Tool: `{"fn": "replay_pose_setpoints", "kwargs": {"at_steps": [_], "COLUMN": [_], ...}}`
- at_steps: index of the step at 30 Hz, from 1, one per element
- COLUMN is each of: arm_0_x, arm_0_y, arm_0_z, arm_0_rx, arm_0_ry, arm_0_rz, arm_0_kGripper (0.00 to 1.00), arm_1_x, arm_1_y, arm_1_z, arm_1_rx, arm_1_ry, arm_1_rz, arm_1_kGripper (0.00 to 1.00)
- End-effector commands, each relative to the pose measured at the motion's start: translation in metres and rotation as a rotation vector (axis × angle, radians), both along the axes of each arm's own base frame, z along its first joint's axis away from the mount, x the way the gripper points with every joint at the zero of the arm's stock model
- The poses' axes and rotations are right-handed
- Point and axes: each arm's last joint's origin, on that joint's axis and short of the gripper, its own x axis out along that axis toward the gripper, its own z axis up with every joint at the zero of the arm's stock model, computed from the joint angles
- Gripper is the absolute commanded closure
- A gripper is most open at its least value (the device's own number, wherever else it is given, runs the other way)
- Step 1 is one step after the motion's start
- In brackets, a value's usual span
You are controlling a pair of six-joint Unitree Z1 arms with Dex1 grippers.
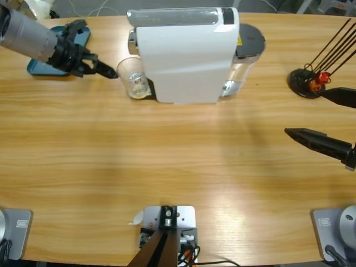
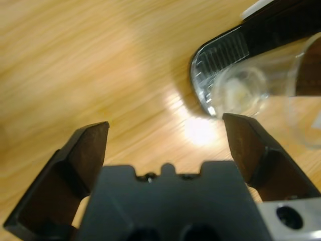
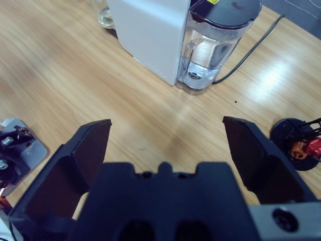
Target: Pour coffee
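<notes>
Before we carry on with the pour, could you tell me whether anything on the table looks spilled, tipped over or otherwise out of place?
Nothing stands out. The glass stands upright on the drip tray beside the white coffee machine, with no coffee inside it and no spill on the wooden table. The left gripper is open next to the glass without holding it.

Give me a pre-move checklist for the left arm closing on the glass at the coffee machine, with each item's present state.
1. Left gripper jaws open: ok.
2. Glass upright on the machine's drip tray: ok.
3. Glass between the left jaws: not ok; it sits ahead, nearer one jaw in the left wrist view.
4. Coffee in the glass: none seen; the glass looks empty.
5. Right gripper clear of the coffee machine: ok, open and off to the side.
6. Blue tray behind the left arm, clearance: cannot tell.
</notes>
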Motion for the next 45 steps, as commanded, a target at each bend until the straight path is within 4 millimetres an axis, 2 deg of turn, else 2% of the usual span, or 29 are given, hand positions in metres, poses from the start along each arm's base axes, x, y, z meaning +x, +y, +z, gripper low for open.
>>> {"fn": "replay_pose_setpoints", "kwargs": {"at_steps": [1,3,5,8,9,10,11,12,13,15,18,20,23,30,37,41,45], "arm_0_x": [-0.037,-0.063,-0.098,-0.156,-0.172,-0.187,-0.200,-0.213,-0.220,-0.218,-0.221,-0.223,-0.225,-0.219,-0.203,-0.203,-0.204], "arm_0_y": [0.050,0.046,0.039,0.044,0.050,0.055,0.061,0.065,0.064,0.062,0.063,0.065,0.067,0.061,0.050,0.051,0.051], "arm_0_z": [0.021,0.045,0.071,0.100,0.105,0.107,0.105,0.100,0.099,0.092,0.078,0.075,0.073,0.067,0.059,0.058,0.059], "arm_0_rx": [0.020,-0.007,-0.019,-0.049,-0.051,-0.046,-0.040,-0.037,-0.032,-0.010,0.005,0.002,-0.003,-0.011,0.005,0.008,0.006], "arm_0_ry": [-0.045,-0.115,-0.180,-0.251,-0.267,-0.278,-0.288,-0.310,-0.329,-0.304,-0.272,-0.292,-0.313,-0.313,-0.258,-0.263,-0.266], "arm_0_rz": [0.124,0.090,0.028,-0.053,-0.070,-0.085,-0.094,-0.112,-0.131,-0.136,-0.143,-0.133,-0.122,-0.135,-0.159,-0.155,-0.157], "arm_0_kGripper": [0.007,0.010,0.020,0.027,0.027,0.029,0.032,0.036,0.054,0.055,0.055,0.055,0.055,0.055,0.053,0.053,0.055], "arm_1_x": [-0.002,-0.002,-0.001,-0.001,-0.001,0.000,0.001,0.001,0.003,0.011,0.030,0.046,0.062,0.089,0.144,0.178,0.197], "arm_1_y": [-0.004,-0.004,-0.003,-0.002,-0.003,-0.003,-0.005,-0.006,-0.006,0.004,0.031,0.052,0.069,0.086,0.105,0.118,0.131], "arm_1_z": [-0.009,-0.009,-0.009,-0.004,-0.002,0.001,0.004,0.006,0.008,0.015,0.031,0.044,0.060,0.074,0.095,0.092,0.091], "arm_1_rx": [-0.010,-0.012,-0.014,-0.014,-0.020,-0.027,-0.033,-0.035,-0.039,-0.057,-0.098,-0.131,-0.155,-0.195,-0.221,-0.240,-0.274], "arm_1_ry": [0.004,0.006,0.005,-0.003,-0.007,-0.012,-0.017,-0.025,-0.038,-0.048,-0.060,-0.075,-0.059,0.012,0.035,0.053,0.074], "arm_1_rz": [0.010,0.016,0.016,0.029,0.023,0.009,-0.003,-0.007,-0.014,-0.044,-0.047,-0.034,-0.031,0.032,0.001,-0.038,-0.031], "arm_1_kGripper": [0.023,0.018,0.000,0.014,0.113,0.296,0.521,0.825,1.000,1.000,1.000,1.000,1.000,1.000,1.000,1.000,1.000]}}
